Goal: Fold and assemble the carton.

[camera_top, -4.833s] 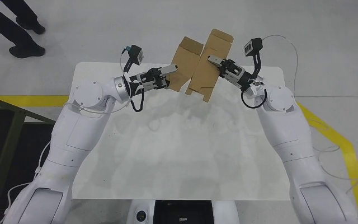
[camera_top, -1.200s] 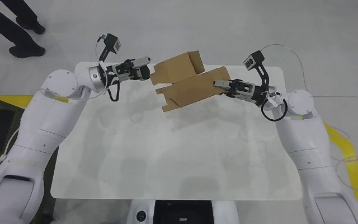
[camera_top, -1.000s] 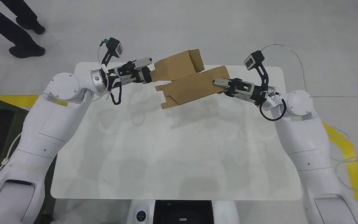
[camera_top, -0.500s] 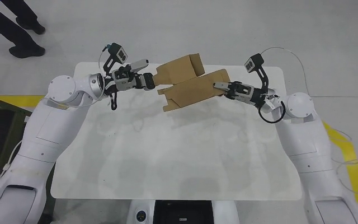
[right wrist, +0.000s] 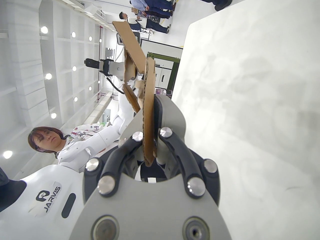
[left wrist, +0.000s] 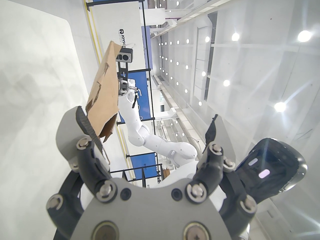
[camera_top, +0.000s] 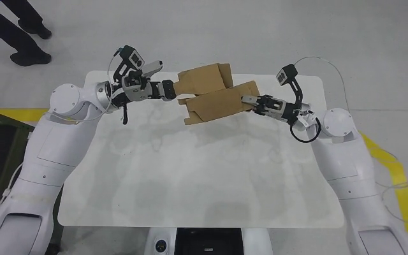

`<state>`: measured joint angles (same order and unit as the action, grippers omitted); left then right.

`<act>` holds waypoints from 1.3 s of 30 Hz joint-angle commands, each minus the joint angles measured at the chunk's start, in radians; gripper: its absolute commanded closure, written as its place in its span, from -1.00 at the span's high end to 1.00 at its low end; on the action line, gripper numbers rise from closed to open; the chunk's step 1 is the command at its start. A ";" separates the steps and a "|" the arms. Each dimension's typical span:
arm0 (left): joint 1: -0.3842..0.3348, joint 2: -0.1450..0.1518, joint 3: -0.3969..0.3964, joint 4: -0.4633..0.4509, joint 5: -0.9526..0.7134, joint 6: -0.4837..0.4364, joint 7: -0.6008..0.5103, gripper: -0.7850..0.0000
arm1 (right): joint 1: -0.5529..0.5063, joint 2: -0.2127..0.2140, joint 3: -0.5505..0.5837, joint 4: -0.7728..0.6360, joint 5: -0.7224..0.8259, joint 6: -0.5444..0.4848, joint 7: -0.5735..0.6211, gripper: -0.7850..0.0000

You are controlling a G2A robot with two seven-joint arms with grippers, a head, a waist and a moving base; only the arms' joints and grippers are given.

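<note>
top view shows one brown cardboard carton [camera_top: 217, 105], partly unfolded, held in the air over the far side of the white tabletop [camera_top: 191, 178], between the two arms. right jaws are pressed together on its edge, their tips partly covered by cardboard in the right wrist view. left jaws are spread wide just beside the opposite end. in the left wrist view a carton corner sits at one finger [left wrist: 70, 131]; whether it touches is hard to tell.
</note>
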<state>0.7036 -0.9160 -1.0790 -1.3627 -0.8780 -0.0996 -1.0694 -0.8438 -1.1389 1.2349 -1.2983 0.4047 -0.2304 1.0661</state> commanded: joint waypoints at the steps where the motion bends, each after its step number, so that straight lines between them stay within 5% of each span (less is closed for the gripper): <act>1: 0.002 -0.001 -0.009 -0.006 0.001 -0.001 -0.003 1.00 | -0.002 0.000 -0.002 -0.002 -0.003 0.000 -0.009 -1.00; 39: 0.008 -0.037 -0.016 0.024 0.171 -0.049 0.044 1.00 | 0.026 0.001 -0.022 0.005 -0.002 -0.013 -0.022 -1.00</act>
<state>0.7121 -0.9520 -1.0936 -1.3368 -0.7016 -0.1523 -1.0247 -0.8162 -1.1383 1.2146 -1.2933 0.4057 -0.2428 1.0429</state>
